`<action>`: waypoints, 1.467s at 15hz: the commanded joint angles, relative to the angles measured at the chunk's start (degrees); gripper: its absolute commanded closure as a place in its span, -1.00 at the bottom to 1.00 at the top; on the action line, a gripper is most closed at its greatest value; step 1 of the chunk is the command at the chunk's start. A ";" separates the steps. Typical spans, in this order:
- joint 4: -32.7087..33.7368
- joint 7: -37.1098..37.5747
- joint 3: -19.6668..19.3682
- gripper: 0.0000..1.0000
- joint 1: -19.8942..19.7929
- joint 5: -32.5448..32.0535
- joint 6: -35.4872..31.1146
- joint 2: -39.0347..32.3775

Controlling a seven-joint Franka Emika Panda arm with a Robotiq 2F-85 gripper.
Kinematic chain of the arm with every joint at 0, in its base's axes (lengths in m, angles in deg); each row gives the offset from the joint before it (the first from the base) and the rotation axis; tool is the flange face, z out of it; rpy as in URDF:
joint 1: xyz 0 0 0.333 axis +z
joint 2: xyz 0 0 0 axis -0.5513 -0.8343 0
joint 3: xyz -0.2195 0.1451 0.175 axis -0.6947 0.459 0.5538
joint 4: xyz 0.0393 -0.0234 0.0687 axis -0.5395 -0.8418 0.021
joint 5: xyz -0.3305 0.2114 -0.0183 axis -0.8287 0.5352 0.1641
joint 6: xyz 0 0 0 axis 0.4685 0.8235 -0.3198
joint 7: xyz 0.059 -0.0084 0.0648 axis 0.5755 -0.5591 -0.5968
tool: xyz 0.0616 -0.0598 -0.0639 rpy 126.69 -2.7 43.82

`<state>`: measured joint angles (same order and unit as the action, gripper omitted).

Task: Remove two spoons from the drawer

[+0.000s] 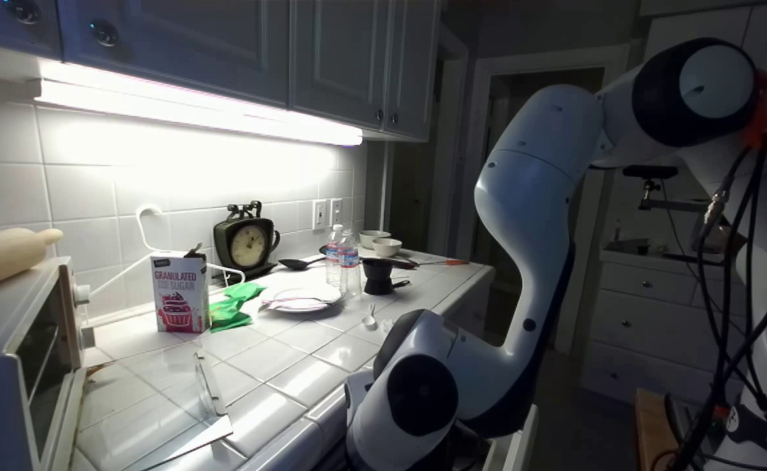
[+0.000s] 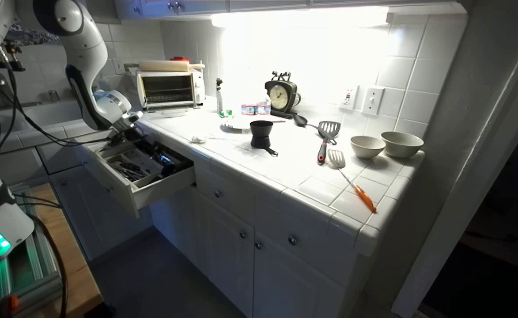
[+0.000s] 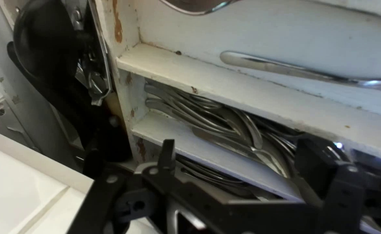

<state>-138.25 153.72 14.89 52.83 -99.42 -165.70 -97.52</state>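
The drawer (image 2: 113, 181) stands pulled out from under the counter in an exterior view, its wooden dividers splitting it into compartments. My gripper (image 3: 242, 154) reaches down over it, fingers (image 3: 317, 159) wide apart and nothing held between them. In the wrist view a divider and a compartment of nested silver cutlery (image 3: 209, 113) lie below the jaws; overlapping handles hide which pieces are spoons. A rounded metal edge, likely a spoon (image 3: 196, 6), is cut off at the top. One silver handle (image 3: 274, 66) rests alone in the wide compartment, its head out of view.
A black ladle (image 3: 44, 39) and metal tools fill the drawer's side section. The counter edge (image 2: 241, 170) runs right beside the drawer. On the counter are a sugar box (image 1: 180, 291), plates (image 1: 301, 297), a black cup (image 2: 261, 132) and a small white scoop (image 1: 369, 321).
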 commanded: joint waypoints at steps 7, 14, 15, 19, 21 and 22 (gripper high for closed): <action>0.13 -1.14 -1.54 -0.34 0.59 1.26 -0.24 -0.47; 0.35 -1.74 -1.49 0.66 0.69 1.52 -0.06 -1.19; 0.28 -1.82 -1.43 0.79 0.69 1.60 -0.03 -1.11; -0.13 -3.33 -0.99 1.00 0.64 2.32 0.26 -0.24; -0.46 -4.34 -0.76 0.97 0.68 2.75 0.72 0.52; -0.66 -5.11 -0.59 0.98 0.72 3.03 1.25 1.01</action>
<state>-138.23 151.13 13.90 53.22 -98.63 -164.58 -97.56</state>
